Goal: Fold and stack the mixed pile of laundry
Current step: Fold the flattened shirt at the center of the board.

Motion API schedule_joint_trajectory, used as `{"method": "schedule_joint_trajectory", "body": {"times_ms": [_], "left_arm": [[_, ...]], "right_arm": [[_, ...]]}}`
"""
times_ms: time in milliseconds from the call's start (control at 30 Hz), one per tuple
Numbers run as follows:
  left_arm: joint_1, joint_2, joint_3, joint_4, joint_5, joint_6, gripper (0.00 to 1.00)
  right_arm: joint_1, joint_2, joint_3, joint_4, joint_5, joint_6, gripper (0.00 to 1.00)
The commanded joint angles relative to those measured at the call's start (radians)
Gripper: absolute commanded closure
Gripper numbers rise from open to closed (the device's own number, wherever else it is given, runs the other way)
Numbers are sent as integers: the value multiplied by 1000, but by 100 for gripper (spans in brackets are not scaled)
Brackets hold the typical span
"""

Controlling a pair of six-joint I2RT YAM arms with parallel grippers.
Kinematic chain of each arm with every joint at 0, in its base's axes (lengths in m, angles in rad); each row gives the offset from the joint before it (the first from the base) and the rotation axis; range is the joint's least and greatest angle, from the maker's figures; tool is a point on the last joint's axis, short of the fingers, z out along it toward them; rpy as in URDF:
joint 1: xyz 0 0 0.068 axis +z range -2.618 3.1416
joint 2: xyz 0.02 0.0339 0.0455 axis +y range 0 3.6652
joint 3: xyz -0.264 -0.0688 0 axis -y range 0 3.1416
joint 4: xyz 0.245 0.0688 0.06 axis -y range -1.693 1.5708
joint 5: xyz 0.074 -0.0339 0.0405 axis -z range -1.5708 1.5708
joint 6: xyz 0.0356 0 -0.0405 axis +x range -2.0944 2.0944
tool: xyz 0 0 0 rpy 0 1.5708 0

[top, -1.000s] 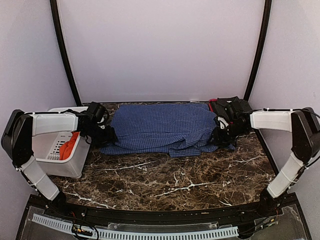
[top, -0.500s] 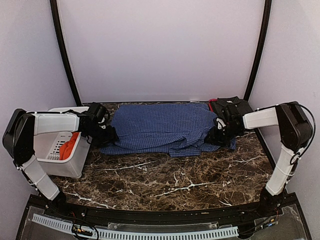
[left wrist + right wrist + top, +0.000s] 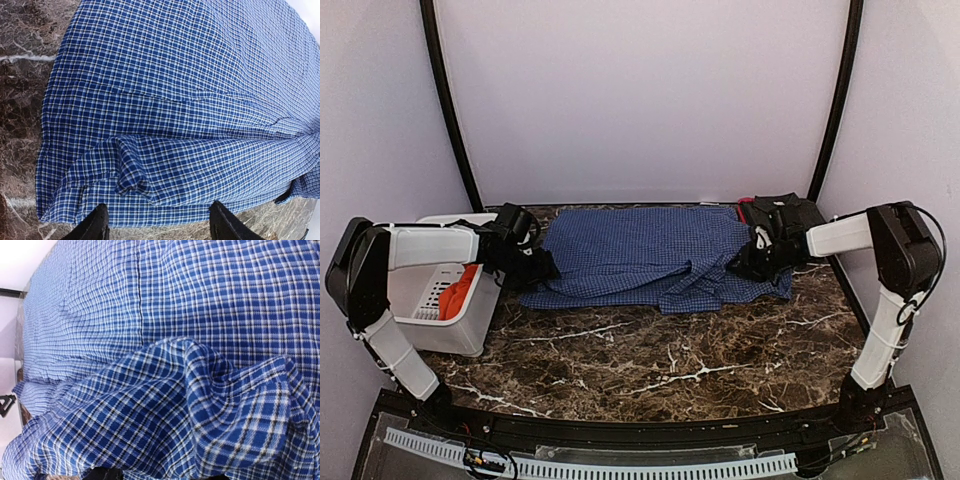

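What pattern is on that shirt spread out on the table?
The shirt has small blue-and-white checks; they show clearest in the left wrist view.

Soft, even, bright light; faint shadows, slightly blurred wrist close-ups.

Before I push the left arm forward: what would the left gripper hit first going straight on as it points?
The blue-and-white checked shirt: its raised fold lies right ahead of the open left gripper, though the gap is unclear.
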Motion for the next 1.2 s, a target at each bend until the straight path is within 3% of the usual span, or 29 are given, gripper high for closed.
{"method": "schedule_joint_trajectory", "body": {"times_ms": [0,100,133,333,567,933,1167], "left_arm": [[0,-2,-17,14,-11,-23,33],[3,-13,-35,15,-32,-43,38],[7,-22,-38,13,-37,-49,39],[10,-43,-76,43,-32,-95,45],[10,1,-75,165,38,-69,40],[39,192,180,171,-39,-11,41],[62,162,233,101,-134,50,40]], "right_arm": [[-6,16,11,86,-47,24,71],[-6,3,12,92,-54,24,96],[-6,-3,9,95,-55,22,100],[-7,-41,1,88,-52,12,100],[-7,-86,-7,77,-39,2,100],[-11,-103,45,14,-8,-33,100],[-17,-115,55,-4,-7,-51,100]]}}
